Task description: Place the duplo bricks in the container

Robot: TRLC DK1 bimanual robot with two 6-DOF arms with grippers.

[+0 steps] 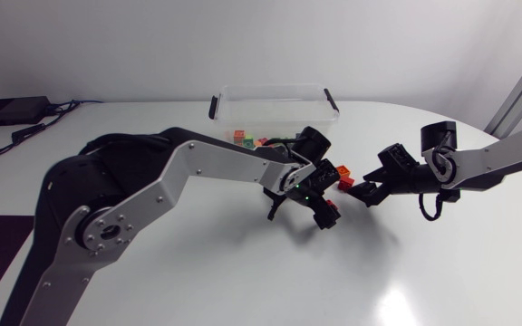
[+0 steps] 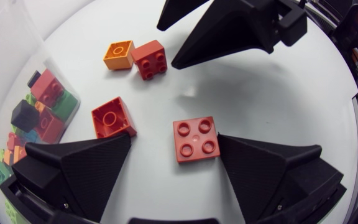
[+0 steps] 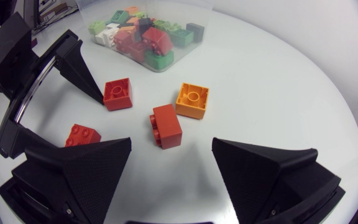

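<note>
Crowding as main hazard: left hand (image 2: 174, 142) and right hand (image 3: 171, 143), both released and empty, close together at centre right of the head view, below container (image 1: 275, 91). Likely to clash fingers or knock red brick (image 2: 194, 138) and orange brick (image 2: 118, 54) aside while closing.

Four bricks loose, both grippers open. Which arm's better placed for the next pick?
Left, probably. The flat red brick lies between the open fingers of the left gripper, next to one. The right gripper is open too, but its tipped red brick sits only at the fingertips.
</note>
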